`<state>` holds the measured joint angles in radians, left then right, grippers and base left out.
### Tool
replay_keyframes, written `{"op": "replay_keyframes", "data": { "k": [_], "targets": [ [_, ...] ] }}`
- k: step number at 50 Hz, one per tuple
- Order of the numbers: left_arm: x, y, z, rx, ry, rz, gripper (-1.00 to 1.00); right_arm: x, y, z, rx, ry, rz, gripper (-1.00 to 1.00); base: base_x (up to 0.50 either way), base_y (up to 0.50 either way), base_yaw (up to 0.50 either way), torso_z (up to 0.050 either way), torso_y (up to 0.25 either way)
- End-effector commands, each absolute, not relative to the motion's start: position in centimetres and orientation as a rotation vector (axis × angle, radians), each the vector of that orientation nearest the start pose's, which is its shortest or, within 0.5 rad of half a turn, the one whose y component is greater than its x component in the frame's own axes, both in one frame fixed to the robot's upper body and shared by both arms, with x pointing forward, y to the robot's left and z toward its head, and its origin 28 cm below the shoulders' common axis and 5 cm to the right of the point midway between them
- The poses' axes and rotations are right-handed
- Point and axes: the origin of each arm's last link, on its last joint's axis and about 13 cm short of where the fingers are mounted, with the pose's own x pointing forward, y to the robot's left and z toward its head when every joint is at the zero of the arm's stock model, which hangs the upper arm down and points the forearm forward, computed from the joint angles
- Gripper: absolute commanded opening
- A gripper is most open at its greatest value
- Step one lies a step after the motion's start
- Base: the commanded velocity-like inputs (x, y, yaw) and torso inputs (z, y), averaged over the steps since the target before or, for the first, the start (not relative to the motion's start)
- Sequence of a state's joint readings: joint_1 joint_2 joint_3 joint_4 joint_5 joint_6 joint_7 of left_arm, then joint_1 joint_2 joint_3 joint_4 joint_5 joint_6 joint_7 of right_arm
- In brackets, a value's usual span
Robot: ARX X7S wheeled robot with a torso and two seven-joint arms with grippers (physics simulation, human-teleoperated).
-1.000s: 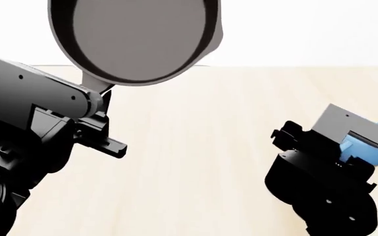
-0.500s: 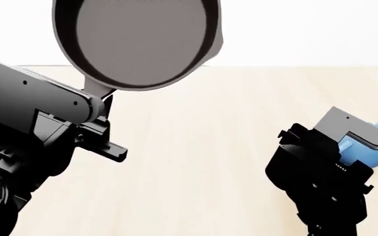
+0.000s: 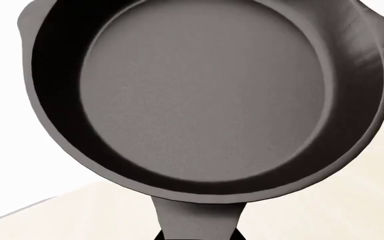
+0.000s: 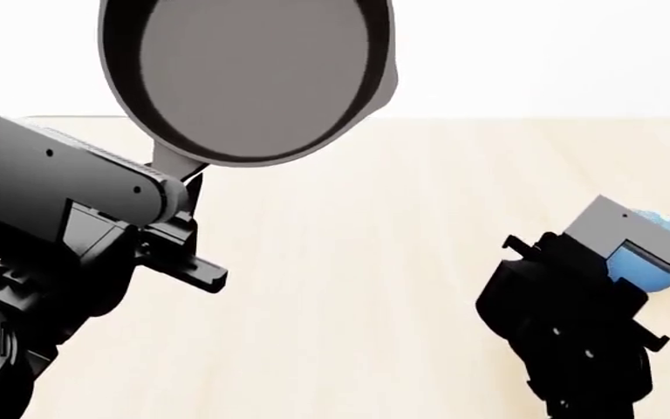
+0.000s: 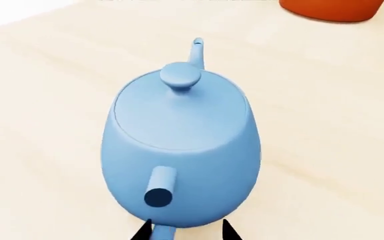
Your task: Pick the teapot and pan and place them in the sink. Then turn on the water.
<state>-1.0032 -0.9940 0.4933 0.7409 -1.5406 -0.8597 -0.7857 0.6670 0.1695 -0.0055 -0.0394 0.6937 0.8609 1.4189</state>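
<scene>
left gripper (image 4: 178, 179) clamped on pan (image 4: 248, 74) handle | right gripper (image 4: 626, 253) open around handle of glossy round teapot (image 5: 182, 150) | orange vessel (image 5: 332, 9) in right wrist view only

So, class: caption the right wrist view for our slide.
Glossy light-blue teapot resting on the light wood countertop, orange object behind.

Black pan (image 4: 248, 78) raised, tilted, grey base showing; light-blue teapot (image 5: 182, 145) upright, lidded.

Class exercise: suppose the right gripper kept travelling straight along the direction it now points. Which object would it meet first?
The right gripper is at the handle end of the small light-blue glossy teapot. Beyond the spout, the light wood countertop looks free; the orange-red object lies off to one side, though depth is uncertain.
</scene>
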Motion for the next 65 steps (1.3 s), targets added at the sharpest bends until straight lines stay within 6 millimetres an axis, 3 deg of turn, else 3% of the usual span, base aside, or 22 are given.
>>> {"op": "replay_keyframes", "data": {
  "k": [1,18,35,65],
  "targets": [
    [19.5,24.7,26.8,0.274,-0.04,-0.256,-1.0,31.4,-10.0,15.8,0.214,0.355,-0.965,-1.0,0.0,0.0,0.0,0.0,0.0],
    [19.5,24.8,26.6,0.271,-0.037,-0.255,-1.0,30.6,-9.7,16.4,0.288,0.284,-0.796,-1.0,0.0,0.0,0.0,0.0,0.001],
    [19.4,24.7,26.7,0.271,-0.043,-0.255,-1.0,27.7,-10.3,18.6,0.356,-0.025,-0.485,-1.0,0.0,0.0,0.0,0.001,0.002],
    [19.2,24.9,26.6,0.268,-0.052,-0.241,-1.0,24.1,-10.7,21.0,0.14,-0.178,-0.275,-1.0,0.0,0.0,0.0,0.001,0.002]
  ]
}}
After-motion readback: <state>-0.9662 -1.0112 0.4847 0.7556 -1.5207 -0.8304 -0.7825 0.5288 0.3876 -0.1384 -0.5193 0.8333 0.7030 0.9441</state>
